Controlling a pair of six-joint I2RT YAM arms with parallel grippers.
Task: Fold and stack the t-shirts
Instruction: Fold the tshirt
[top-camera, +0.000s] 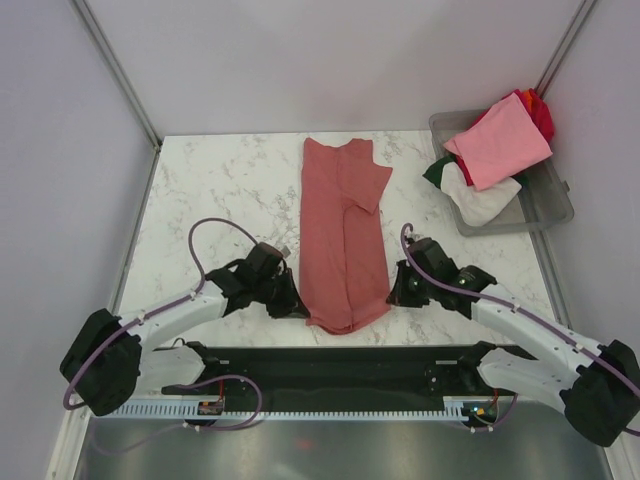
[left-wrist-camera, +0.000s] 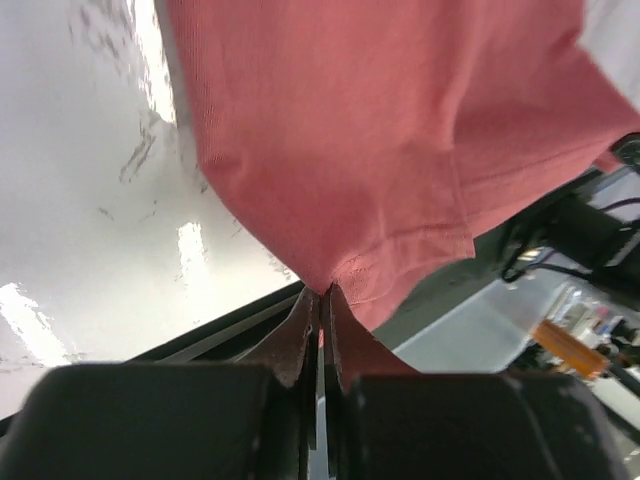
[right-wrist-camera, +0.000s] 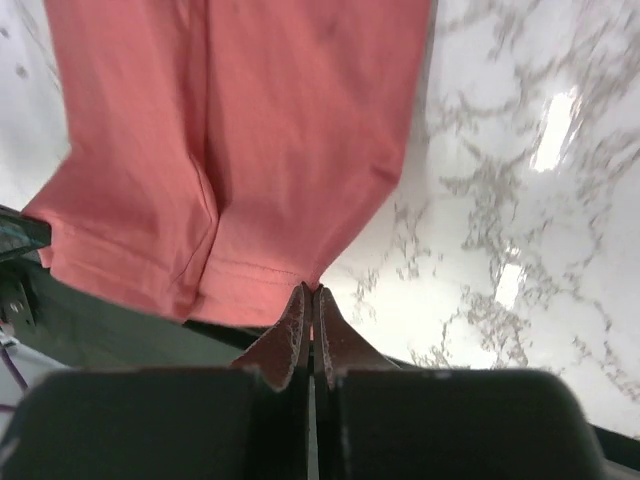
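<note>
A dusty brick-red t-shirt (top-camera: 342, 235) lies in a long narrow strip down the middle of the marble table, folded lengthwise. My left gripper (top-camera: 300, 305) is shut on its near-left hem corner; the left wrist view shows the cloth (left-wrist-camera: 340, 130) pinched at the fingertips (left-wrist-camera: 322, 292). My right gripper (top-camera: 393, 293) is shut on the near-right hem corner; the right wrist view shows the cloth (right-wrist-camera: 230, 140) pinched at the tips (right-wrist-camera: 312, 290). The near hem hangs slightly lifted at the table's front edge.
A clear grey plastic tub (top-camera: 545, 205) stands at the back right, holding a light pink shirt (top-camera: 500, 140), a bright red one (top-camera: 540, 112), a white one (top-camera: 478, 198) and a dark green one (top-camera: 437, 170). The black rail (top-camera: 330, 360) runs along the near edge.
</note>
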